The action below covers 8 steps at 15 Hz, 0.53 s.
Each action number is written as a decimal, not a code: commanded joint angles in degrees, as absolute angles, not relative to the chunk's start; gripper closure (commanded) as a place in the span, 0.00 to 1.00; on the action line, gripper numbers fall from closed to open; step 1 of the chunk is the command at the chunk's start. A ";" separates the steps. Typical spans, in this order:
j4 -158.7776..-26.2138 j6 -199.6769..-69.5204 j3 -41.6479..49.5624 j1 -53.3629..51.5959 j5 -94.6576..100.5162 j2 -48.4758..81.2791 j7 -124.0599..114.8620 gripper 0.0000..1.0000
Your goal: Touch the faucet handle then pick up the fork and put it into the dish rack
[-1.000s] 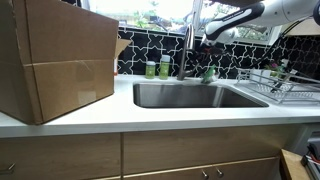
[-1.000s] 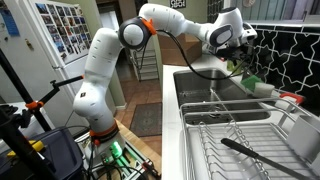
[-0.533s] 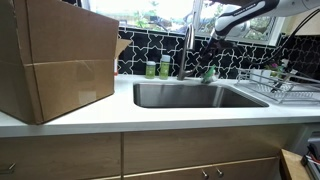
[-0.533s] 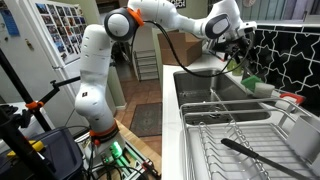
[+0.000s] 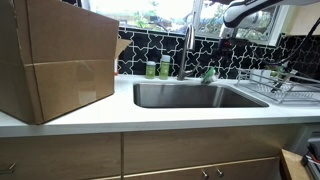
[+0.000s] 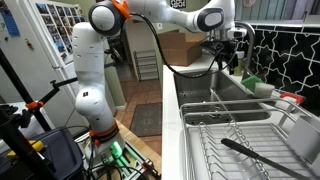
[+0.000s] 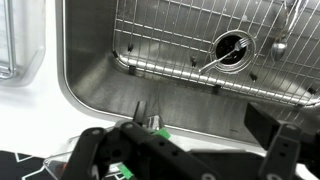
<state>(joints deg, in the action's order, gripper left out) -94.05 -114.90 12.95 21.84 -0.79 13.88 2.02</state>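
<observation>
Fork (image 7: 222, 55) well apart from wide-open, empty claw (image 7: 185, 145).

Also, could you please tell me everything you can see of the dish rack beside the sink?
The dish rack is a low, open frame of thin, silvery metal wires, wider than tall. It stands level on the white counter, right next to the steel sink. A dark, long-handled utensil lies slantwise inside it. Other things visibly touch it too.
</observation>
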 commanded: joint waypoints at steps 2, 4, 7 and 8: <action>-94.45 -114.61 14.02 20.80 -1.12 13.60 2.07 0.00; -94.41 -115.01 13.82 20.99 -2.72 14.73 1.52 0.00; -96.34 -116.13 13.16 19.22 -1.35 17.02 -0.33 0.00; -96.95 -116.12 12.96 18.74 -1.41 18.21 -0.73 0.00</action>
<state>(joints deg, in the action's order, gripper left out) -95.22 -114.94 12.84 20.59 -1.57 15.29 1.14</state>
